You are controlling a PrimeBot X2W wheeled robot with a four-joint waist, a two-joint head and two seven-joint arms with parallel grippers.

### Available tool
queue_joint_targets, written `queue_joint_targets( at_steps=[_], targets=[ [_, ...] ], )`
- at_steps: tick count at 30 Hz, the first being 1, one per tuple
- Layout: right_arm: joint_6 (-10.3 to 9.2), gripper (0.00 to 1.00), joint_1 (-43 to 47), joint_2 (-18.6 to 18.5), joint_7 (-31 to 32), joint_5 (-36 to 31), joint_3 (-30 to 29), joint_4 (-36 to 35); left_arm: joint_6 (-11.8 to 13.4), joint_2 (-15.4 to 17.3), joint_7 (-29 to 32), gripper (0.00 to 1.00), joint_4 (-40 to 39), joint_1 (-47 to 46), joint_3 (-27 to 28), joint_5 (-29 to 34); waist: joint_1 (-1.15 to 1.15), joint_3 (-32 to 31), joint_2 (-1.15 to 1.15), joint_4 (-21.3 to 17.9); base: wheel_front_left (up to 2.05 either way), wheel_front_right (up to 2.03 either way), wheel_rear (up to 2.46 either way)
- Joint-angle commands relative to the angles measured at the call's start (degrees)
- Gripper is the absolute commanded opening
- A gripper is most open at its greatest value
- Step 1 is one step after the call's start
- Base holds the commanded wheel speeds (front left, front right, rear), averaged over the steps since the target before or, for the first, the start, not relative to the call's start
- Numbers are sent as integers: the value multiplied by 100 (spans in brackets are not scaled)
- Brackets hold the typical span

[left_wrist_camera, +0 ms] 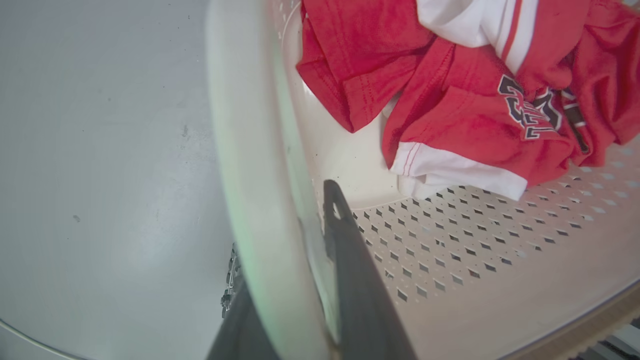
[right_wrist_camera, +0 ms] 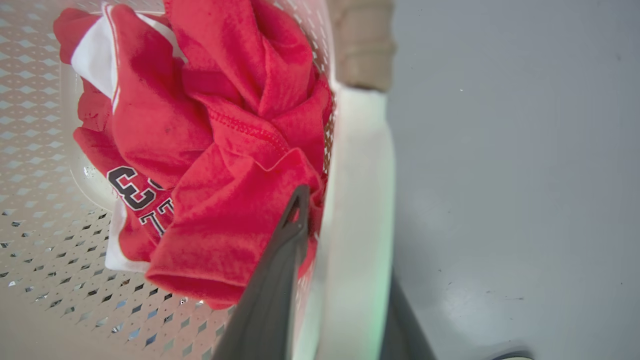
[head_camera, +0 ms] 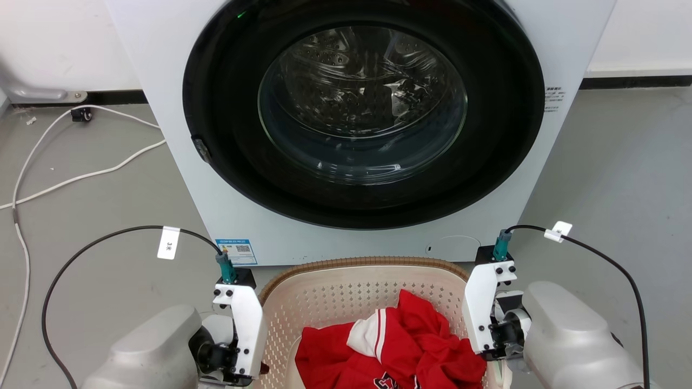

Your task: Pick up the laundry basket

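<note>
Here, just before the washing machine (head_camera: 178, 108), left gripper (left_wrist_camera: 282, 225) and right gripper (right_wrist_camera: 350, 240) each straddle one side of the laundry basket (head_camera: 346, 292), seemingly clamped on it.

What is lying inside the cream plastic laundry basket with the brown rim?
A crumpled red and white jersey with dark lettering lies inside the cream perforated laundry basket. Anything beneath it is covered.

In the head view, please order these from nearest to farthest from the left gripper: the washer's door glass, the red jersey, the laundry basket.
1. laundry basket: its left edge is clamped by the left gripper.
2. red jersey: inside the basket, toward the right.
3. door glass: farthest, behind the basket.
</note>
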Motion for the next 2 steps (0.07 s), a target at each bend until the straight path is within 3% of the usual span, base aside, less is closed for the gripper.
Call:
queue_joint_targets(
  at_steps=[1, 2],
  targets=[
    [64, 0, -27, -35, -12, 3, 43, 10, -51, 25, -15, 0, 16, -36, -34, 13, 0, -8, 0, -1, 0, 0, 0],
    [64, 0, -16, -35, -16, 5, 50, 13, -51, 28, -18, 0, 20, -27, -35, 18, 0, -13, 0, -2, 0, 0, 0]
  ],
)
